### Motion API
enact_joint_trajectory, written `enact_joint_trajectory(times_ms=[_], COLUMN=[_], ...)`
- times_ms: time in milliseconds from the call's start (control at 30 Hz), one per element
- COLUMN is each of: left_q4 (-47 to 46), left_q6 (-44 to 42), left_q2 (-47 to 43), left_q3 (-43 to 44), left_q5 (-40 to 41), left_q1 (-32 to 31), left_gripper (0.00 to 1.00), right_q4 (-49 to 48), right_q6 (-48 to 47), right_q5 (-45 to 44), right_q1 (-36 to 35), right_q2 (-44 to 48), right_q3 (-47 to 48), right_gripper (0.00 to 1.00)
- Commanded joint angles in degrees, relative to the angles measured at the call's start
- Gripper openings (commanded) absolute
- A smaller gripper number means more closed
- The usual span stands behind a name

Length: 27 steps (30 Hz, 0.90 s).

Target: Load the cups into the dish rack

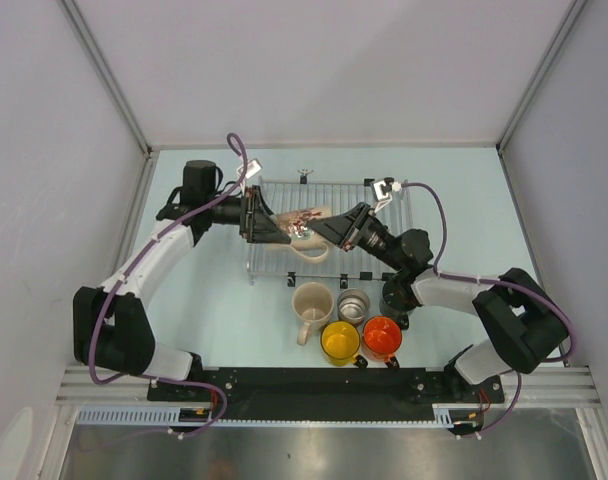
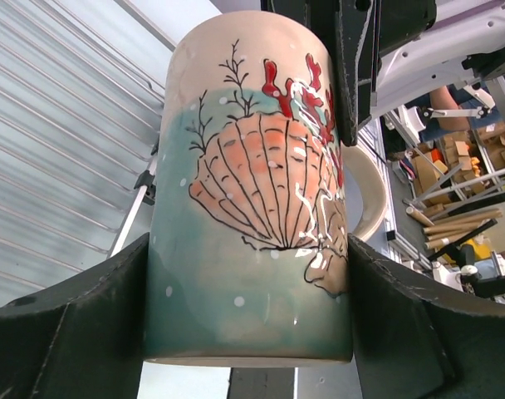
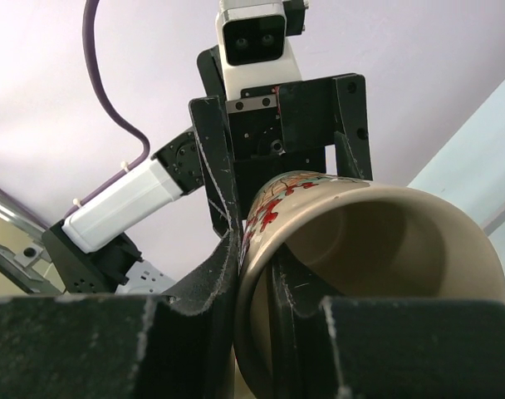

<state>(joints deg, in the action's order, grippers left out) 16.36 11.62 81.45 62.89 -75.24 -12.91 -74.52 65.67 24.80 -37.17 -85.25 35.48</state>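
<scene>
A cream cup printed with a shell and red coral (image 1: 306, 218) (image 2: 252, 191) (image 3: 377, 241) hangs on its side just above the dish rack (image 1: 384, 200) (image 2: 53, 150). My left gripper (image 1: 274, 228) (image 2: 248, 332) has its fingers (image 2: 70, 332) pressed against both sides of the cup's base end. From the right, my right gripper (image 1: 329, 228) (image 3: 257, 283) is shut on the cup's rim, one finger inside and one outside. In front of the rack stand a plain cream cup (image 1: 312, 302), a steel cup (image 1: 353, 304), a yellow cup (image 1: 340, 341) and an orange cup (image 1: 382, 337).
The rack lies at the middle back of the pale table, between the two arms. The standing cups cluster at the middle front of the table. White walls close in the back and both sides.
</scene>
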Motion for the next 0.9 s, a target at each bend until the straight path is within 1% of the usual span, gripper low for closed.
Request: enact_joint_trajectory(times_ms=[0,33,67,100,133,167,200,233,300,333,400,433,500,633,667,700,733,767,800,833,867], left_q4=[-6.07,-6.16,-6.51,-7.13,-7.57,-8.44,-8.62,-8.80,-9.15,-9.15,-8.80,-8.37,-6.61,-4.59,-3.45,-2.05,1.01,2.26,3.14,4.11,4.90], left_q6=[4.11,4.55,4.90,5.43,6.39,6.75,7.01,7.19,7.45,7.54,6.85,6.23,4.13,1.93,0.87,-2.36,-4.13,-5.80,-8.34,-8.97,-11.07], left_q2=[-3.75,-3.75,-3.84,-4.02,-4.02,-4.11,-4.11,-4.19,-4.28,-4.28,-4.19,-4.28,-4.54,-4.37,-4.28,-4.11,-3.85,-3.06,-2.62,-2.26,-1.91], left_q3=[0.83,0.91,0.92,1.00,0.92,1.00,1.00,1.00,1.09,1.18,1.09,1.09,1.09,1.00,1.35,1.88,3.54,4.51,5.39,6.79,7.59], left_q5=[-4.03,-3.86,-3.16,-2.46,-2.37,-2.63,-2.72,-2.89,-2.80,-2.54,-2.45,-2.19,-1.31,0.53,3.32,5.09,7.19,11.74,14.05,16.77,19.23], left_q1=[-1.07,-0.98,-0.81,-0.20,0.25,0.69,1.65,2.09,3.41,3.85,4.82,5.17,5.61,5.70,5.70,5.70,5.70,5.70,5.61,5.52,5.00], left_gripper=[0.63,0.55,0.13,0.00,0.00,0.00,0.00,0.00,0.01,0.00,0.00,0.00,0.01,0.00,0.00,0.00,0.00,0.00,0.00,0.00,0.00], right_q4=[-16.89,-16.89,-16.89,-16.97,-16.80,-16.88,-16.80,-16.71,-16.71,-16.71,-16.62,-16.45,-15.92,-14.95,-14.86,-14.60,-13.82,-13.03,-11.89,-7.96,-5.40], right_q6=[-3.09,-3.09,-3.00,-2.74,-2.65,-2.13,-0.99,-0.29,0.95,2.26,3.41,4.20,4.90,6.31,6.57,6.92,7.19,7.37,6.93,6.23,3.35], right_q5=[-1.24,-1.59,-1.68,-1.77,-1.60,-1.33,-1.16,-0.55,0.07,0.42,1.65,2.09,3.23,4.73,5.00,5.87,6.40,6.75,7.63,7.98,8.33], right_q1=[-2.73,-2.91,-3.00,-2.91,-2.91,-2.48,-2.04,-1.68,0.60,1.74,4.37,5.17,7.28,9.74,10.18,11.49,12.20,12.82,14.04,14.31,14.49], right_q2=[-1.76,-2.02,-2.63,-2.99,-3.25,-4.04,-4.22,-4.48,-4.66,-4.49,-3.78,-3.52,-2.73,-1.85,-1.59,-0.71,-0.10,0.61,1.66,4.02,5.70], right_q3=[0.81,0.55,0.38,0.20,0.02,-0.06,-0.24,-0.33,-0.68,-0.94,-1.03,-1.03,-1.03,-0.94,-1.03,-1.03,-1.21,-1.38,-1.38,-1.30,-1.21], right_gripper=[0.00,0.00,0.00,0.00,0.00,0.04,0.15,0.28,0.33,0.42,0.43,0.46,0.49,0.49,0.49,0.50,0.50,0.50,0.50,0.50,0.49])
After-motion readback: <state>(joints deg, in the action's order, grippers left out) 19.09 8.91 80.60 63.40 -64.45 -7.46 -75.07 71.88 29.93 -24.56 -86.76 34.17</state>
